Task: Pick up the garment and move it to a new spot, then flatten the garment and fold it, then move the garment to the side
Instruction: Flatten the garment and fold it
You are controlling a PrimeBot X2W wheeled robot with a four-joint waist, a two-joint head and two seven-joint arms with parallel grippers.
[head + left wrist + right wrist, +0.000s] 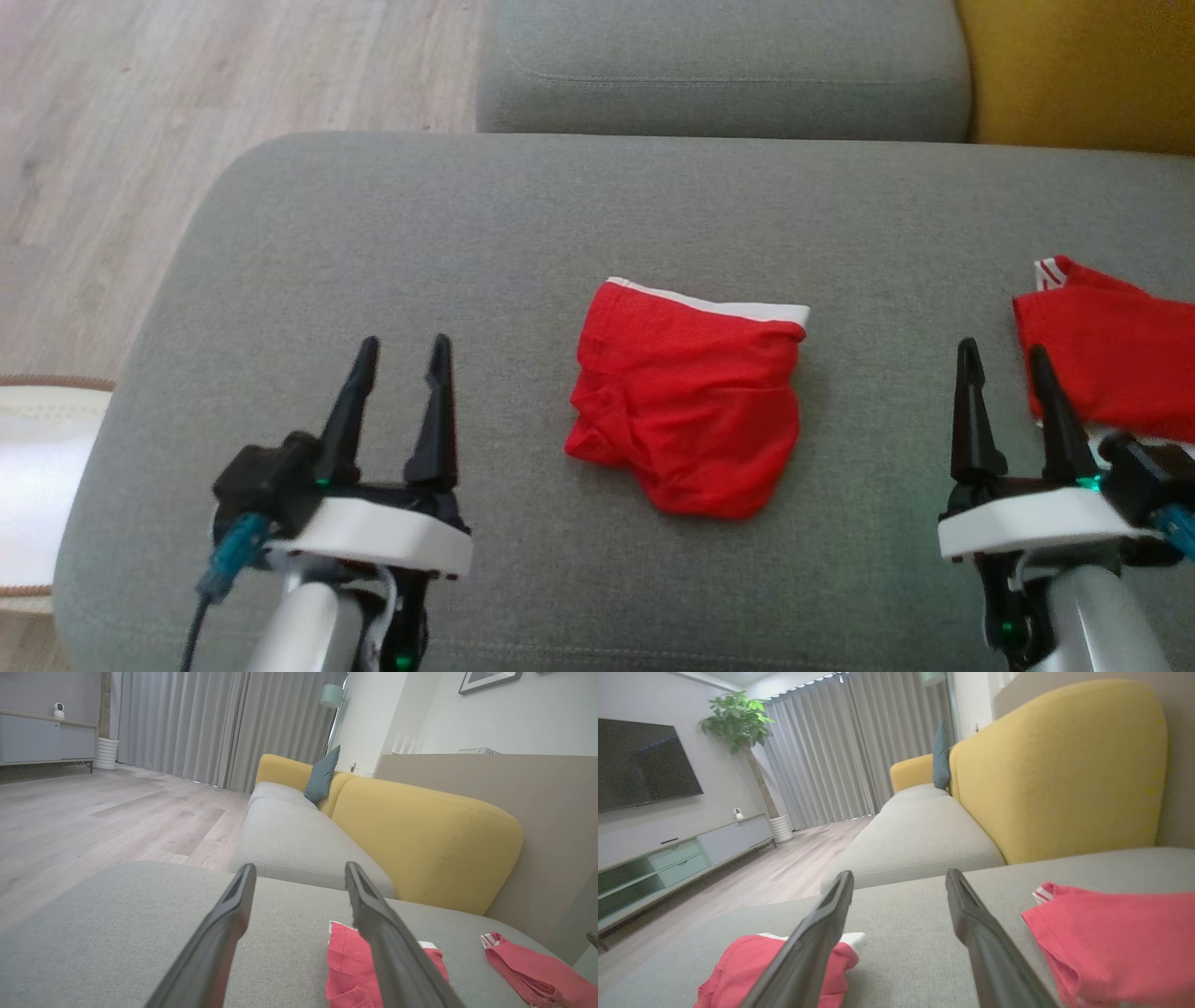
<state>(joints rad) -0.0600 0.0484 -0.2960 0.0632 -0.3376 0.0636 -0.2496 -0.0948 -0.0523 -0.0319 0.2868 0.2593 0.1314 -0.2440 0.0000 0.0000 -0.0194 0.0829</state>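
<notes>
A red garment [691, 401] with a white waistband lies bunched and folded in the middle of the grey cushion [373, 233]. The left wrist view has it [343, 966] partly behind the right finger; in the right wrist view it [738, 970] sits low on the left. My left gripper [404, 341] [300, 867] hovers open to its left, holding nothing. To the garment's right my right gripper [1001, 347] [899, 873] is open and also holds nothing. A second red garment [1111, 359] [528, 970] [1111, 938] with a striped band lies beside the right gripper, at the cushion's right edge.
A grey sofa seat [719, 65] and its yellow backrest [1074, 65] stand beyond the cushion. Wooden floor [187, 93] lies to the left, with a pale rounded object [37, 467] low at the left edge. A teal pillow [322, 777] leans on the sofa.
</notes>
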